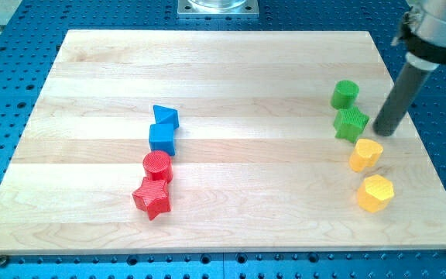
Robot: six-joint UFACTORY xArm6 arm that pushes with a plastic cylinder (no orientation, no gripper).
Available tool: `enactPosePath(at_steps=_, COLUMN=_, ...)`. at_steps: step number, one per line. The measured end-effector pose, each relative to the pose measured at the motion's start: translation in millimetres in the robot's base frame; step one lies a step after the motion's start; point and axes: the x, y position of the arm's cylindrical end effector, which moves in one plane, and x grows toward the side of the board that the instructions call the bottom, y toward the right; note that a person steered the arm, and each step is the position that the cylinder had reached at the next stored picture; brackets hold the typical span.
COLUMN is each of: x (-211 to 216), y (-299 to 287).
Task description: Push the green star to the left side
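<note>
The green star lies at the right of the wooden board, just below a green cylinder. My tip rests on the board right beside the star's right edge, close to touching it. The dark rod rises from it toward the view's top right.
A yellow block sits just below the star, and a yellow hexagon below that. Left of centre stand a blue triangle, a blue cube, a red cylinder and a red star. A blue perforated table surrounds the board.
</note>
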Motion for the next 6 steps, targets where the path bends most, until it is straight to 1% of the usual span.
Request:
enactPosePath(at_steps=1, x=1.5, y=-44.8)
enactPosePath(at_steps=2, x=-8.3, y=-89.4)
enactPosePath(at_steps=3, x=17.9, y=-92.1)
enactPosePath(at_steps=4, x=15.1, y=-125.2)
enactPosePath(at_steps=5, x=-16.0, y=-125.5)
enactPosePath(at_steps=6, x=-26.1, y=-127.4)
